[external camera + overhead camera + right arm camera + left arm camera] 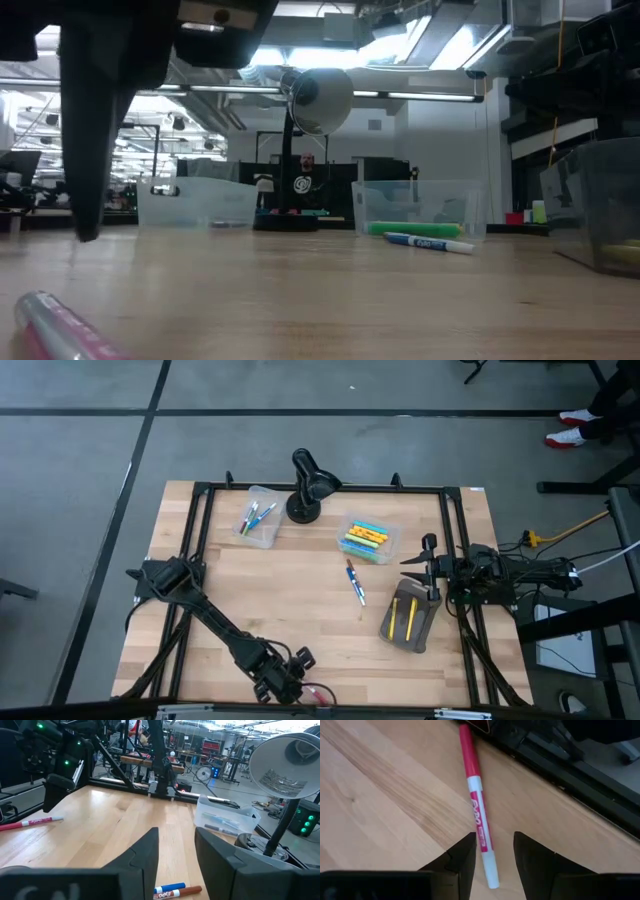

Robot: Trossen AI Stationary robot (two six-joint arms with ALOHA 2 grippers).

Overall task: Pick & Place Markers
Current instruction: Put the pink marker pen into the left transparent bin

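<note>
Red marker lies flat on the wooden table at the bottom edge of the high view. Left gripper hovers over it, fingers parted, straddling its white end without gripping. Mid-frame, a blue marker and a brown marker lie side by side. Right of them, the grey bin carries two yellow sticks; right gripper, fingers parted and empty, sits at its upper edge. Farther up: right bin with coloured markers, black lamp, left bin with several markers.
</note>
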